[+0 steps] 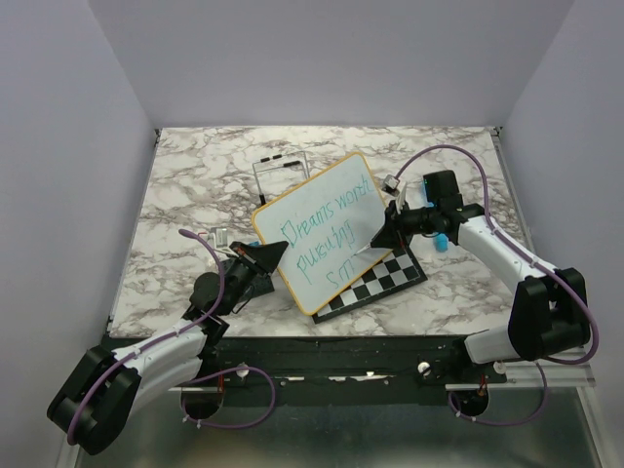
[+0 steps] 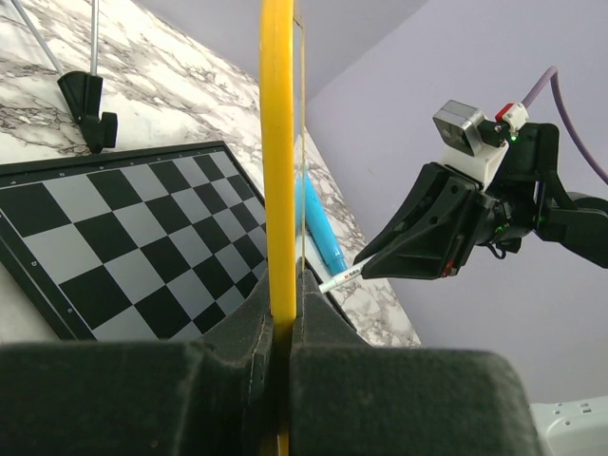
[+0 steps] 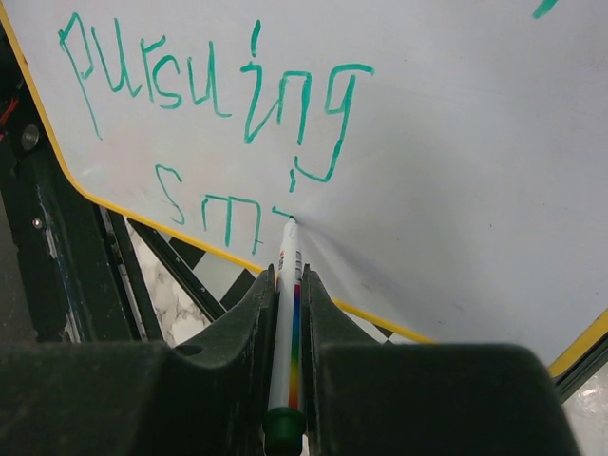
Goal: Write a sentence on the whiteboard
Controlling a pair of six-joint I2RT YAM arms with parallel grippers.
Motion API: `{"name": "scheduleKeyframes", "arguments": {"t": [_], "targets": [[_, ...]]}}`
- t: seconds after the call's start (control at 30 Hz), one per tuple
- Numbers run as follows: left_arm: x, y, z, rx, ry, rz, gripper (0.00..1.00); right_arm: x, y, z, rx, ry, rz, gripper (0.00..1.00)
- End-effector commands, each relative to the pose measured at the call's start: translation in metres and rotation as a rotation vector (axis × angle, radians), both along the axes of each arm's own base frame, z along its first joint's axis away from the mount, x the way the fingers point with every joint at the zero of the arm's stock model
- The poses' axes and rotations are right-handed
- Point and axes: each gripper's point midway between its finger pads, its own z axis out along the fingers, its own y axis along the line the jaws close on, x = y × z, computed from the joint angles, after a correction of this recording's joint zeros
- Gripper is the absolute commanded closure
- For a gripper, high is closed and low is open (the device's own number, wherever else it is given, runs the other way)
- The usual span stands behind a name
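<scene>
Left arm reaches forward and low, left gripper (image 1: 273, 253) clamped on the whiteboard (image 1: 322, 219) edge; right arm bends inward, right gripper (image 1: 380, 237) pinching a marker (image 3: 288, 280).

Chessboard (image 1: 386, 277) half-hidden under whiteboard (image 1: 317, 210)

**Layout at centre of tabletop**

The chessboard (image 1: 385, 278) lies flat on the tabletop (image 1: 195, 185). The whiteboard (image 1: 317, 232) stands tilted over its left part, with its near-left edge in the left gripper (image 1: 276, 255) jaws. The right gripper (image 1: 380, 237) is to the board's right. Its marker (image 3: 288, 285) tip touches the lowest line of the sentence (image 1: 327, 239). A wire stand (image 1: 278, 168) is behind the board.
</scene>
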Motion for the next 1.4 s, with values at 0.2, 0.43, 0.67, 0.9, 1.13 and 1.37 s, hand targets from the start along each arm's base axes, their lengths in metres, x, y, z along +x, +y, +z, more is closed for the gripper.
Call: {"name": "scheduleKeyframes", "arguments": {"t": [0.2, 0.43, 0.67, 0.9, 1.13, 1.37], "targets": [[-0.005, 0.001, 0.017, -0.029, -0.081, -0.005, 1.0, -0.017, -0.005, -0.022, -0.043, 0.079, 0.074, 0.99], [-0.004, 0.001, 0.018, -0.031, -0.084, -0.005, 1.0, -0.02, -0.006, -0.028, -0.066, 0.097, 0.084, 0.99], [-0.004, 0.002, 0.019, -0.031, -0.085, -0.004, 1.0, 0.005, -0.007, -0.002, -0.042, 0.006, -0.002, 0.99], [-0.005, 0.001, 0.018, -0.026, -0.083, -0.006, 1.0, 0.018, -0.006, 0.022, 0.01, -0.042, -0.022, 0.99], [-0.004, 0.001, 0.019, -0.029, -0.087, -0.005, 1.0, 0.026, -0.004, 0.024, 0.03, -0.043, -0.045, 0.99], [-0.004, 0.001, 0.019, -0.027, -0.086, -0.004, 1.0, 0.026, -0.005, 0.013, 0.01, -0.029, -0.051, 0.99]]}}
